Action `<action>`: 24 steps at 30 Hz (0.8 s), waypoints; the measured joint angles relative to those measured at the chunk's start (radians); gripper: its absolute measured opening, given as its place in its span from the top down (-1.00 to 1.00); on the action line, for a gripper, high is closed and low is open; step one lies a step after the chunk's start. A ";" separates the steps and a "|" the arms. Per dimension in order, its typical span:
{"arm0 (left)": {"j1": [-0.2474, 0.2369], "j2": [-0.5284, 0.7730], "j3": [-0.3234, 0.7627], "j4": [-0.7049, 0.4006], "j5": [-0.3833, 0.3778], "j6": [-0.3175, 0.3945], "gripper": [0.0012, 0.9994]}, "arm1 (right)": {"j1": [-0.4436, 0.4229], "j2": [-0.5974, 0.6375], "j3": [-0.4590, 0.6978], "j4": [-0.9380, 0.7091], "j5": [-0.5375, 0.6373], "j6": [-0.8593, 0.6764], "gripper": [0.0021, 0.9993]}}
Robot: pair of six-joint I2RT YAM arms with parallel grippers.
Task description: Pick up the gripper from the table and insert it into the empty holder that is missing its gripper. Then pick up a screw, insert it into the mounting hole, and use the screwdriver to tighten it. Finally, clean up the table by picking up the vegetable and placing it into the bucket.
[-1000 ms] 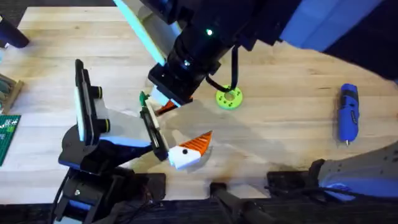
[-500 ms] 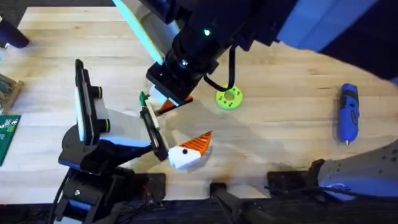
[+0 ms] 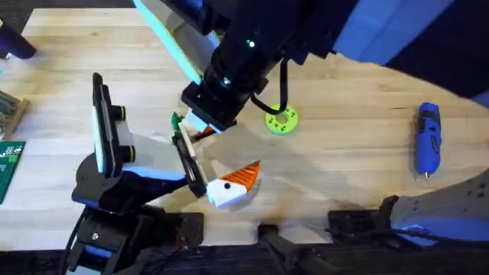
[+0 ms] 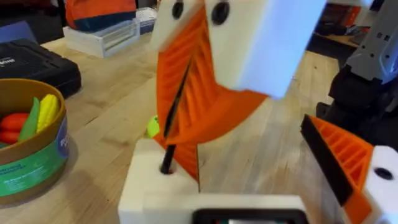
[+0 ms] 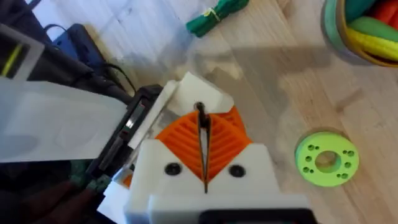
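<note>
My right gripper point(image 3: 200, 131) reaches in from the far side and hangs over the white holder point(image 4: 155, 186). Its orange ribbed pads point(image 5: 186, 140) are shut on a thin black screw point(image 4: 176, 118). The screw's tip sits at the holder's hole. My left gripper point(image 3: 206, 177) is open; an orange wedge gripper point(image 3: 244, 176) sits on its white mount point(image 4: 382, 183). The dark-green vegetable point(image 3: 175, 120) lies on the table point(image 3: 344, 153) just beyond the holder. At the right lies the blue screwdriver point(image 3: 427, 140). The bucket point(image 4: 34, 155) holds toy vegetables.
A bright green disc with holes point(image 3: 281, 120) lies beside the right gripper. A black case point(image 4: 31, 59) sits beyond the bucket. A green circuit board point(image 3: 9, 164) is at the left edge. Bare wood lies between the disc and the screwdriver.
The right arm has edged slightly to the left over the holder, still with the screw in it. The left arm, screwdriver and disc have not moved.
</note>
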 joint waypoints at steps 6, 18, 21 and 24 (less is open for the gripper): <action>0.000 0.000 0.000 0.000 0.001 0.003 -0.97 | 0.000 0.000 0.009 -0.001 0.000 -0.005 0.99; 0.000 0.000 0.000 0.000 0.001 0.004 -0.97 | 0.000 0.000 0.022 -0.030 0.000 -0.008 0.99; 0.000 0.000 0.000 0.000 0.001 0.004 -0.97 | 0.000 0.000 0.022 -0.029 0.000 -0.008 0.99; 0.000 0.000 0.000 0.000 0.001 0.003 -0.97 | 0.000 0.000 0.022 -0.021 0.000 -0.008 0.99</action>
